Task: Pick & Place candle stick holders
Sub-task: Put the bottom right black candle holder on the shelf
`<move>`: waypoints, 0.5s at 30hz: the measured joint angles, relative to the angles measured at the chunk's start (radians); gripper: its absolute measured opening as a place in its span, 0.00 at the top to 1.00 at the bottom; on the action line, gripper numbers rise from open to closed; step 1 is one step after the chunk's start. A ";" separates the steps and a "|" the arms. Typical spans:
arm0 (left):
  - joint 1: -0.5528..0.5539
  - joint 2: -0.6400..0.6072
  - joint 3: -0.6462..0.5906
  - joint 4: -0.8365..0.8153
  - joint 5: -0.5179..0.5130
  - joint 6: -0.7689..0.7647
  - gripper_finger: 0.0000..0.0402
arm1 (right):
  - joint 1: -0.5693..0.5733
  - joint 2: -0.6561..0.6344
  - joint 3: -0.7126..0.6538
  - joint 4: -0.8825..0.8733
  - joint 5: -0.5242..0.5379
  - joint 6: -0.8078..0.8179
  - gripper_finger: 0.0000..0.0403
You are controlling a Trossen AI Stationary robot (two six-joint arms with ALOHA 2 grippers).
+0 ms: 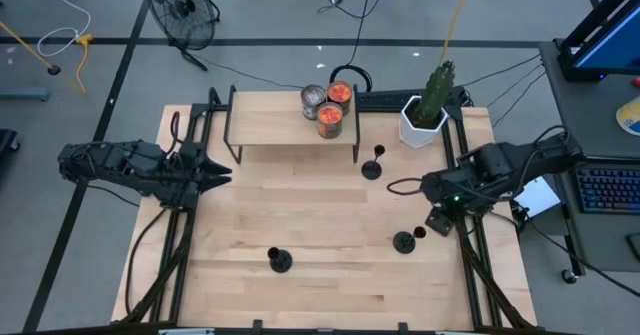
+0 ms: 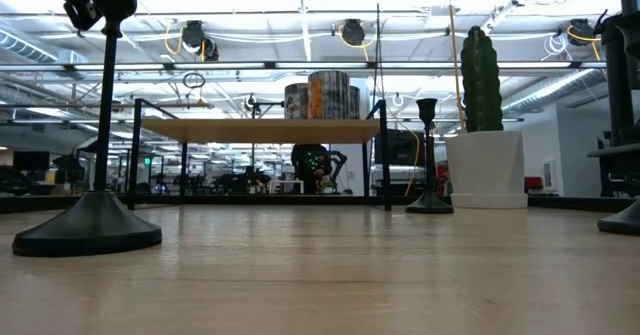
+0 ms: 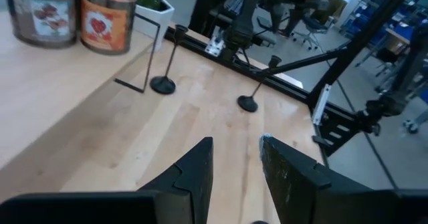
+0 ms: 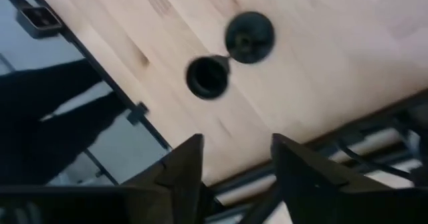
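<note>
Three filled jars [image 1: 327, 106] atop wooden shelf [image 1: 270, 125]

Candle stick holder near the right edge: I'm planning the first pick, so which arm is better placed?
Right. The right claw hovers open beside that candle stick holder; the left claw waits across the table.

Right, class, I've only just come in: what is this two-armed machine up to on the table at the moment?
Nothing is held at this moment. Three black candle stick holders stand upright on the wooden table: one near the front edge, one by the small shelf, one on the right. The right pincer, open, hovers just beside that right-hand holder, apparently lining up to grasp it. The left pincer, also open, waits at the table's left side.
</note>
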 joint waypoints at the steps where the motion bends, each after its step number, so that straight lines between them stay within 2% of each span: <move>1: 0.000 0.000 0.000 0.000 -0.009 0.004 0.67 | 0.000 -0.001 -0.009 0.020 0.000 0.010 0.56; 6: 0.000 0.000 0.000 0.000 -0.038 0.014 0.67 | 0.000 0.013 -0.053 0.054 0.001 0.020 0.52; 15: 0.000 0.000 0.000 0.000 -0.040 0.016 0.67 | 0.000 0.027 -0.173 0.213 -0.002 0.015 0.56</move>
